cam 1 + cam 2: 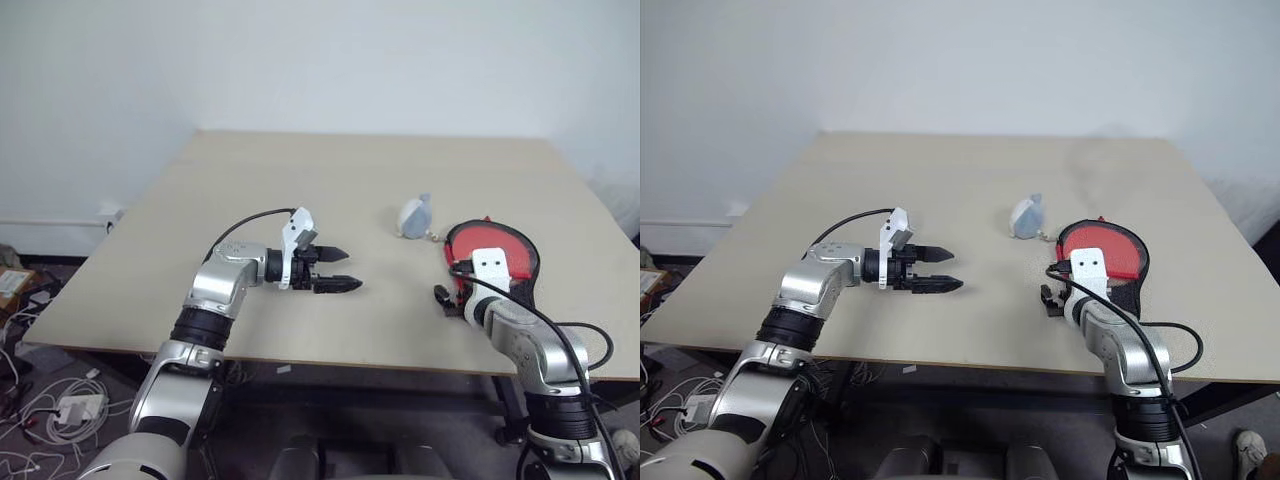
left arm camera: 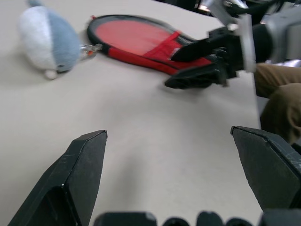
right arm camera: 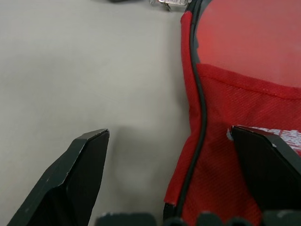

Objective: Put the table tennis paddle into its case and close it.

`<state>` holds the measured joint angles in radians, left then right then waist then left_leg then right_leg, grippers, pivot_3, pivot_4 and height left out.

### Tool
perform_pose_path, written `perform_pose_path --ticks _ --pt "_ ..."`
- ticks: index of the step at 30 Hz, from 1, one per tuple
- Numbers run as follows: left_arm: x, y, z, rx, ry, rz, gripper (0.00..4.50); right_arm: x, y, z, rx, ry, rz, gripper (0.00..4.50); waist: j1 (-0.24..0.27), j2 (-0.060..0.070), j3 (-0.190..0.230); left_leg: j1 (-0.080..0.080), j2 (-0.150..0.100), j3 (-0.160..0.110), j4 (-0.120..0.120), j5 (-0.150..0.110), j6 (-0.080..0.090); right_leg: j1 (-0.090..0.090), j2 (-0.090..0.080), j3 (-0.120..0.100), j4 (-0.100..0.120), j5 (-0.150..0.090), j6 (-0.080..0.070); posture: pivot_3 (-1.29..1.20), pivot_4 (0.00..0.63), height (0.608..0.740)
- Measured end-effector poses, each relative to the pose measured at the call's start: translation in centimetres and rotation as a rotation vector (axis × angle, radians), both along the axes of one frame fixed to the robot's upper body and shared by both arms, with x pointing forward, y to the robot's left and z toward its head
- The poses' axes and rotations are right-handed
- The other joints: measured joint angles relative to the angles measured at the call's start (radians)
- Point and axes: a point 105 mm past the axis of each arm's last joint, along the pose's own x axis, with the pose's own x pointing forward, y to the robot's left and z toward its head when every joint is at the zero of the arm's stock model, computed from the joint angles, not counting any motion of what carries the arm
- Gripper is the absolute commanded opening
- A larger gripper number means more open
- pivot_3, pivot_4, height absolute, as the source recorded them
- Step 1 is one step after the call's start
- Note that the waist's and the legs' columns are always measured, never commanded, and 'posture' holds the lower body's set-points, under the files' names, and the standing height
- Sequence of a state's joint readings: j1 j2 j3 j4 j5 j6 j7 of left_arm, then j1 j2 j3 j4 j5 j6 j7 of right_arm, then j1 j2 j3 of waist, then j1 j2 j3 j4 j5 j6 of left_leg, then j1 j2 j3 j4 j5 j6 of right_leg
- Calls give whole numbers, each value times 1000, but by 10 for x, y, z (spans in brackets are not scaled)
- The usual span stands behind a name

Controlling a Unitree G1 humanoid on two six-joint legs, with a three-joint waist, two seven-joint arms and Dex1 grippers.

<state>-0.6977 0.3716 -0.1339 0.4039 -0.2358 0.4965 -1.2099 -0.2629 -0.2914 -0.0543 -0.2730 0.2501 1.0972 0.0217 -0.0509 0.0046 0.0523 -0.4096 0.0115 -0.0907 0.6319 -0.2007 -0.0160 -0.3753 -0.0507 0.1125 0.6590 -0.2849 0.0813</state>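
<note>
Table (image 1: 330, 180) of pale wood stands against a white wall (image 1: 320, 60), bearing the red case (image 1: 497, 249) near its front right edge, a small grey plush (image 1: 413, 215) just left of it, right gripper (image 1: 1049, 298) spread at the case's near end, left gripper (image 1: 342, 268) spread well left.

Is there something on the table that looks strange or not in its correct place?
Nothing looks spilled or damaged. The red case lies flat near the table's right front edge, beside the right gripper. A small grey-and-white plush attached by a keyring lies next to it.
</note>
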Motion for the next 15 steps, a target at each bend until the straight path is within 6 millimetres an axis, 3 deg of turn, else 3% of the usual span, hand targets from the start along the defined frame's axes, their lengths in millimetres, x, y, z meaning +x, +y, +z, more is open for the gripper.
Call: perform_pose_path --ticks 13,15 --pt "2 -16 9 -45 -17 -25 4500 -6 -13 -3 -85 48 -63 4486 5 -3 0 0 0 -1 1 0 0 2 0 -1 -1 0 0 0 0 740" --pt "3 -16 9 -46 -14 -25 4500 -6 -17 -3 -79 54 -81 4118 6 -3 0 0 0 -1 1 0 0 2 0 -2 -1 0 0 0 0 740"
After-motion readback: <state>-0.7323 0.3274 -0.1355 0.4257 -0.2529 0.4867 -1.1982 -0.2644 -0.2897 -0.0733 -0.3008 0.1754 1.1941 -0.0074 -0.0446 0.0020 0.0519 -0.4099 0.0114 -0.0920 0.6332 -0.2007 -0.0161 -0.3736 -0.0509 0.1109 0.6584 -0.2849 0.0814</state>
